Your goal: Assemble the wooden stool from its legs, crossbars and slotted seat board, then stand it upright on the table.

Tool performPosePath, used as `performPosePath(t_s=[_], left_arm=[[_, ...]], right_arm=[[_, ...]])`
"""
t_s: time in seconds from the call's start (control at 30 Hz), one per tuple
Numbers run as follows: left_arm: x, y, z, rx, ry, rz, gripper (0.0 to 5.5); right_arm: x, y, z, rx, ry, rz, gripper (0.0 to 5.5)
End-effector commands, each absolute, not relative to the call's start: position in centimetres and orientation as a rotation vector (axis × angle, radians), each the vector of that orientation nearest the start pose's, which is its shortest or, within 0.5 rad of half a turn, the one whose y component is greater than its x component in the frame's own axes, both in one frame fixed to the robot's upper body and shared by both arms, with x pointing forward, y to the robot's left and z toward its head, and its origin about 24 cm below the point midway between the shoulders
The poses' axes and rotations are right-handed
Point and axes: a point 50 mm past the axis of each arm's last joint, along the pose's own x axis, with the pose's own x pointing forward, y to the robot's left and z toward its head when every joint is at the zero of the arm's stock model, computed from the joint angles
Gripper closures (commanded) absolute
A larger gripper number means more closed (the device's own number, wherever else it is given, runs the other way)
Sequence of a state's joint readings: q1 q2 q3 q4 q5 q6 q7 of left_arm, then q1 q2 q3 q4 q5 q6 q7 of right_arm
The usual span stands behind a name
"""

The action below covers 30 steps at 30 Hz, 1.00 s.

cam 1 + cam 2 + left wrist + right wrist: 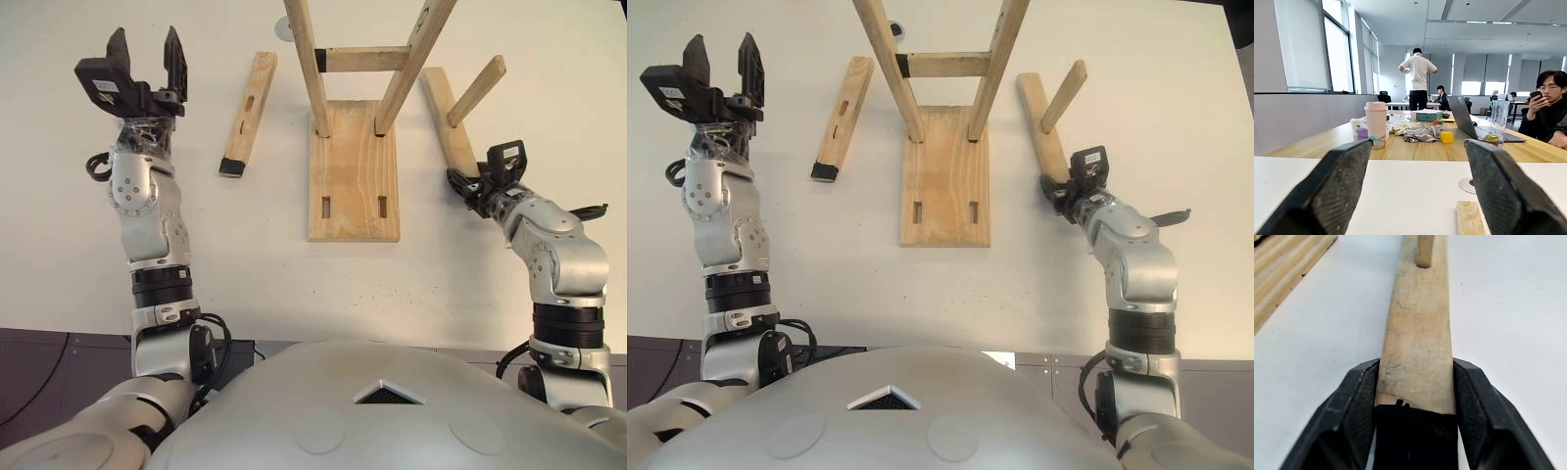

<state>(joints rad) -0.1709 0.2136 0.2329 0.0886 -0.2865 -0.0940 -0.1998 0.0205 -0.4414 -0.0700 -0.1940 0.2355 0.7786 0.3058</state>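
The slotted seat board (354, 181) lies flat on the white table, two empty slots at its near end. Two legs (306, 59) stand tilted in its far slots, joined by a crossbar (367, 59). To its right lies a third leg (446, 117) with a crossbar (477, 90) sticking up from it. My right gripper (478, 184) is shut on that leg's near, black-tipped end (1418, 333), a finger (1352, 416) pressing each side. A loose slotted leg (248, 113) lies left of the board. My left gripper (145, 54) is raised at the far left, open and holding nothing, fingers (1327, 196) wide apart.
A round cable grommet (282, 29) sits in the table behind the standing legs. Bare white tabletop (255, 264) stretches from the parts to the near edge. Beyond the table stands a wooden desk (1415, 147) with clutter and seated people.
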Motion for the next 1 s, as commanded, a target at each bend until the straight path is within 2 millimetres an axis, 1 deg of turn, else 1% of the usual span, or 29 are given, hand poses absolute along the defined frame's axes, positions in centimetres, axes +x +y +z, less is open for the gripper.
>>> performPosePath(t_s=[0.03, 0.07, 0.13, 0.17, 0.2, 0.23, 0.27, 0.33, 0.43, 0.47, 0.53, 0.57, 0.6, 0.67, 0.73, 0.87, 1.0], left_arm=[[28.8, 22.9, 11.2, -0.094, -0.257, 0.045, 2.04], [29.1, 22.9, 11.7, -0.117, -0.252, 0.049, 2.04], [29.6, 22.0, 12.7, -0.207, -0.242, -0.004, 2.04], [29.5, 21.1, 13.2, -0.284, -0.223, -0.089, 2.04], [29.1, 20.0, 13.9, -0.371, -0.211, -0.207, 2.04], [28.5, 18.7, 14.8, -0.449, -0.202, -0.351, 2.04], [27.8, 17.6, 15.5, -0.495, -0.193, -0.489, 1.84], [27.0, 16.6, 16.2, -0.517, -0.164, -0.632, 1.53], [26.2, 15.4, 17.0, -0.545, -0.119, -0.829, 1.06], [25.9, 14.9, 17.4, -0.553, -0.109, -0.899, 0.9], [25.3, 14.1, 17.8, -0.583, -0.083, -1.023, 0.6], [25.2, 13.8, 17.9, -0.603, -0.072, -1.064, 0.5], [25.3, 13.5, 18.2, -0.633, -0.066, -1.1, 0.39], [25.5, 13.0, 18.9, -0.68, -0.076, -1.152, 0.39], [25.5, 12.4, 19.9, -0.719, -0.099, -1.209, 0.39], [25.2, 11.0, 21.6, -0.781, -0.145, -1.288, 0.39], [25.0, 10.8, 22.4, -0.824, -0.173, -1.306, 0.39]], right_arm=[[24.8, -23.2, 5.0, 0.105, 0.539, 0.113, 3.48], [25.4, -23.4, 5.7, 0.18, 0.498, 0.094, 3.48], [26.6, -23.8, 7.3, 0.313, 0.413, 0.058, 3.48], [27.2, -24.1, 8.4, 0.346, 0.359, 0.051, 3.48], [28.1, -24.5, 9.9, 0.374, 0.287, 0.059, 3.48], [29.1, -24.8, 11.9, 0.38, 0.207, 0.081, 3.48], [29.9, -24.9, 14.3, 0.377, 0.122, 0.126, 3.48], [30.8, -24.8, 17.8, 0.343, 0.014, 0.234, 3.48], [30.8, -24.0, 22.5, 0.28, -0.106, 0.454, 3.48], [30.6, -23.8, 23.8, 0.271, -0.135, 0.523, 3.48], [29.9, -23.5, 25.6, 0.269, -0.168, 0.674, 3.48], [29.4, -23.1, 26.2, 0.28, -0.169, 0.76, 3.48], [28.5, -22.4, 26.5, 0.281, -0.149, 0.885, 3.48], [26.8, -21.0, 26.3, 0.295, -0.086, 1.083, 3.48], [25.6, -19.9, 25.5, 0.313, -0.015, 1.21, 3.48], [24.2, -18.7, 24.1, 0.35, 0.08, 1.339, 3.48], [23.4, -17.9, 23.5, 0.373, 0.12, 1.393, 3.48]])
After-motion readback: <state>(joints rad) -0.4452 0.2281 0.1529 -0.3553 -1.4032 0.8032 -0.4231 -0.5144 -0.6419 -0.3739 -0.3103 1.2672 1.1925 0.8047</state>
